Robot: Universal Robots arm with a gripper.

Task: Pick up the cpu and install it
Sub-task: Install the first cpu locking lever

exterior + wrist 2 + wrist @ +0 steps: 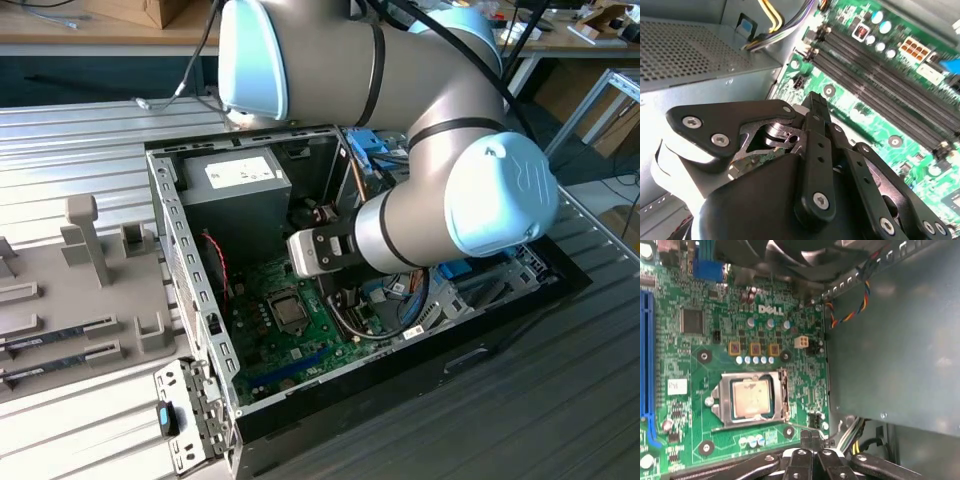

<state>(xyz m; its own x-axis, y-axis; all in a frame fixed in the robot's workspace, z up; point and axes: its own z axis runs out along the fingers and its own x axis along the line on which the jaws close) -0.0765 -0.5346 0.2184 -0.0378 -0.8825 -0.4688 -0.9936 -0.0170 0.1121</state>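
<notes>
Gripper [810, 440]: fingers pressed together, empty, above motherboard [700, 295].
CPU [751, 398]: silver-grey square, seated inside socket frame [725, 400].

A green motherboard [300, 345] lies inside the open computer case [190, 260], beside a grey box [235, 195].

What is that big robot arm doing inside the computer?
The grey and light-blue robot arm is reaching into the open computer case, its black gripper just above the green motherboard. The small square silver cpu already sits in its metal socket frame, beside the big grey power supply box.
</notes>
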